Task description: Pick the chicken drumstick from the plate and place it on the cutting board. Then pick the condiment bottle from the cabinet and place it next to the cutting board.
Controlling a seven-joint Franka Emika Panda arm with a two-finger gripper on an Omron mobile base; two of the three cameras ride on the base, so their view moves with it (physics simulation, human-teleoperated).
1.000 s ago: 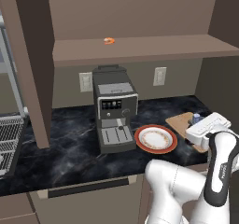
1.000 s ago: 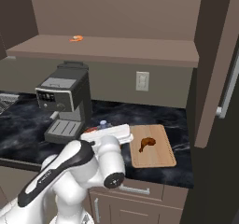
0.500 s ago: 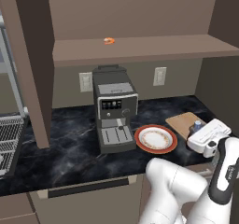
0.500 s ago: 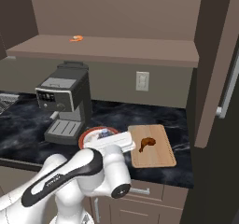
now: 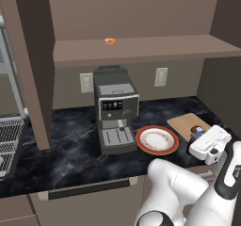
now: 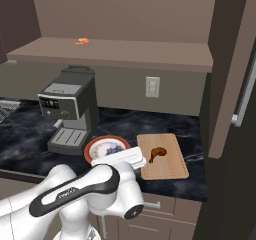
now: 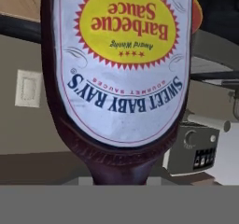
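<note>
The condiment bottle [image 7: 123, 69] looms close in the hand view, its yellow-and-white barbecue label upside down. My gripper [image 5: 208, 141] is shut on it, low over the counter between the plate [image 5: 142, 146] and the cutting board [image 5: 186, 122]; the bottle's blue cap [image 5: 198, 132] pokes out of the hand. In the right base view the gripper [image 6: 118, 155] hangs at the board's left edge. The chicken drumstick [image 6: 157, 153] lies on the cutting board [image 6: 170, 167], and the red-rimmed plate [image 6: 92, 149] sits left of it. The cabinet shelf [image 5: 150, 48] runs above.
A grey coffee machine [image 5: 114, 111] stands left of the plate. A tiny orange ring [image 5: 109, 41] lies on the shelf. A wire rack [image 5: 7, 145] sits at the far left, and a tall dark panel [image 6: 232, 79] rises right of the board.
My hand has come down and toward the counter's front edge with the bottle in it. The drumstick, plate and board have stayed put.
</note>
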